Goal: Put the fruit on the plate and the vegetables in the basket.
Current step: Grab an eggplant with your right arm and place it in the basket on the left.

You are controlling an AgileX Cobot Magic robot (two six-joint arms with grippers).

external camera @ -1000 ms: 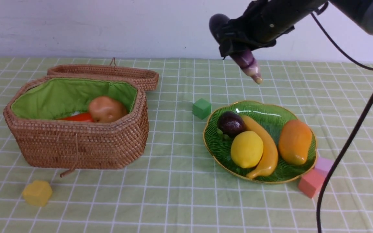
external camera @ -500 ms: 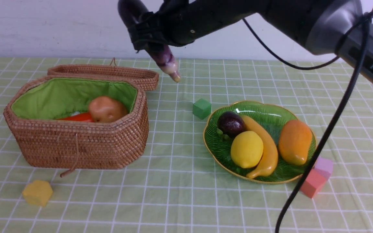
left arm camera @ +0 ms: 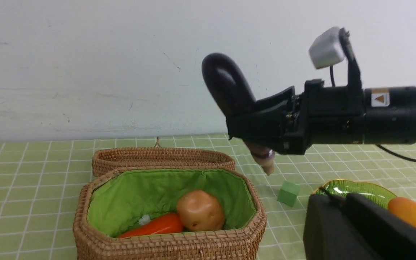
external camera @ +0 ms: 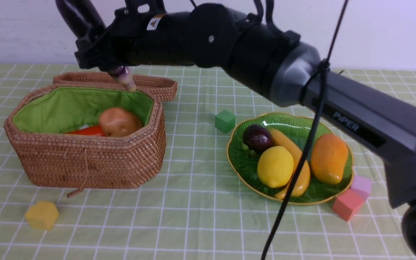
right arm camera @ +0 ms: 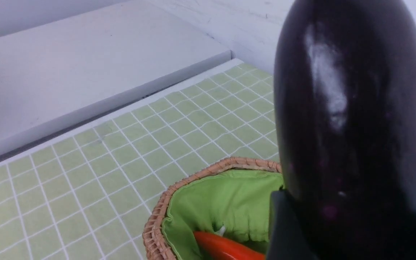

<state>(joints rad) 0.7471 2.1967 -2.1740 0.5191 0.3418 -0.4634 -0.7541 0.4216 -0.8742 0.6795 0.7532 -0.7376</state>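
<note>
The eggplant (external camera: 79,16) is held in the air at the upper left of the front frame, clamped around its middle by the right hand (external camera: 101,54), whose jaws stand partly apart with the vegetable filling the gap. Its dark rounded end points up and its pale stem tip (external camera: 128,80) points down, over the back rim of the basket (external camera: 85,162), which sits at the left of the frame with its lid folded open behind it. Inside, against the green lining, lie the potato (external camera: 118,121) and the carrot (external camera: 85,130); the gourd is not visible from here. At the right centre of the frame the plate (external camera: 240,164) already carries the mangosteen (external camera: 257,138), lemon (external camera: 275,166), banana (external camera: 294,162) and mango (external camera: 329,158). The left hand (left arm camera: 359,231) shows only as a dark blurred shape at the lower right of its own wrist view, and appears closed with nothing in it

The step in hand seems to be carrying the last visible vegetable to the basket. The next move likely calls for bringing the eggplant a little nearer over the open lining, lowering it beside the potato, then releasing it. Being long and held steeply, it could catch the rim or rest propped against the wall
</note>
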